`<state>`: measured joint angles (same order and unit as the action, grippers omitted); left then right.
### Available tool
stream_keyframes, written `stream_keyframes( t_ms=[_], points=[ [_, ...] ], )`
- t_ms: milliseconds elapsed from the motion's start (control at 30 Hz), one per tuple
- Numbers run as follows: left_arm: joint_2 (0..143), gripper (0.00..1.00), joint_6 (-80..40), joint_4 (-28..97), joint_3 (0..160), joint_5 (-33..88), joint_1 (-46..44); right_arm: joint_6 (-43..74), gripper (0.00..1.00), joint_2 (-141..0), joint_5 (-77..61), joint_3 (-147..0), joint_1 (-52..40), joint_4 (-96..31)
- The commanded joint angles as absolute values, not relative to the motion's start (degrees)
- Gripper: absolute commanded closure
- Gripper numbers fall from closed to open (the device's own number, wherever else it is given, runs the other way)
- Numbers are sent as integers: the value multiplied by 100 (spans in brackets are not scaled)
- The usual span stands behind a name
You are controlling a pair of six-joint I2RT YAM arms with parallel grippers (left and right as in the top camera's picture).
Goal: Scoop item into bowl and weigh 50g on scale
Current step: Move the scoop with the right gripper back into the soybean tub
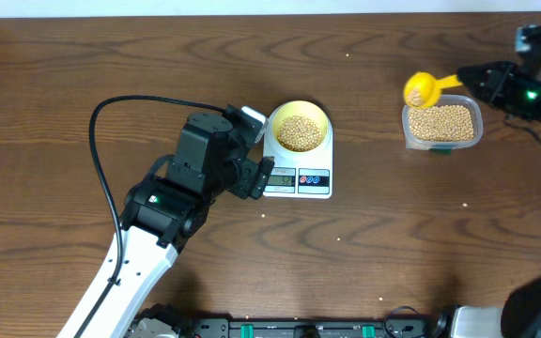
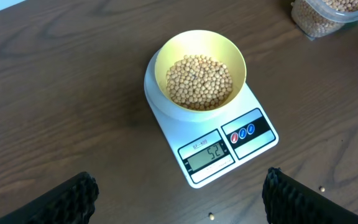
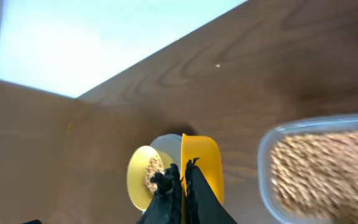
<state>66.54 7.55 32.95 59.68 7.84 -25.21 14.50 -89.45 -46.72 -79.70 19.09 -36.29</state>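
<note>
Centre frame: bowl point(image 1: 301, 127) of beans point(image 1: 300, 131) on scale point(image 1: 299, 180); left gripper point(image 2: 180, 186) spread at its lower-left edge. Upper right: right gripper point(image 1: 468, 77) pinches scoop point(image 1: 424, 89) by tub point(image 1: 442, 125) corner; table point(image 1: 374, 216) between.

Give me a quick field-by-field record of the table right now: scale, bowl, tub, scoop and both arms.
scale: flat white digital kitchen scale, display reads 52
bowl: small round pale-yellow bowl, on scale, holds tan round beans
tub: clear plastic tub of beans, right of scale
scoop: yellow long-handled plastic scoop, some beans in it, by tub's far edge
right fingers: shut on scoop handle
left fingers: open, empty, close to scale's front
spill: loose bean on brown wooden table
</note>
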Motion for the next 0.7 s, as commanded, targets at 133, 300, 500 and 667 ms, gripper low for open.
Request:
stream_keyframes(
  t_ms=[133,300,500,667],
  points=[
    [6667,13,770,3291,5955,838,-2508,631,99,-8431,-2902,-7966,2021,-4348],
    [6667,14,770,3291,5955,838,-2508,301,99,-8433,-2349,-7964,2016,-4600],
    [6667,13,770,3291,5955,838,-2508,-3,99,-8433,-2043,-7964,2016,-4613],
    [6665,14,770,3291,5955,838,-2508,-200,99,-8440,-2043,-7964,2008,-4556]
  ],
)
